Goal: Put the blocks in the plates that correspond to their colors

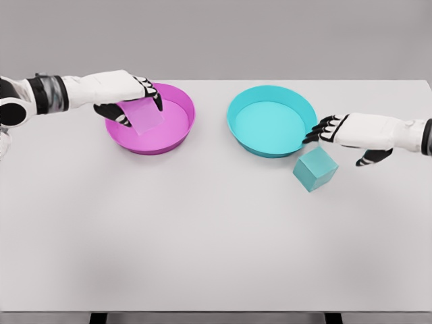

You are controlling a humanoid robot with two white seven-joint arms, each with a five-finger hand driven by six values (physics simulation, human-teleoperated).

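Head view, left hand (128, 98) grasping pink block (143, 115) over pink plate (179, 138), right hand (337, 129) released above teal block (314, 169)

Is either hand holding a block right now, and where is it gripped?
Left hand pinches the pink block by its upper edge, over the pink plate. Right hand holds nothing.

No text, label, brand, number or sign could be read anywhere; the plates, the blocks, the tabletop and both arms carried plain, unmarked surfaces.
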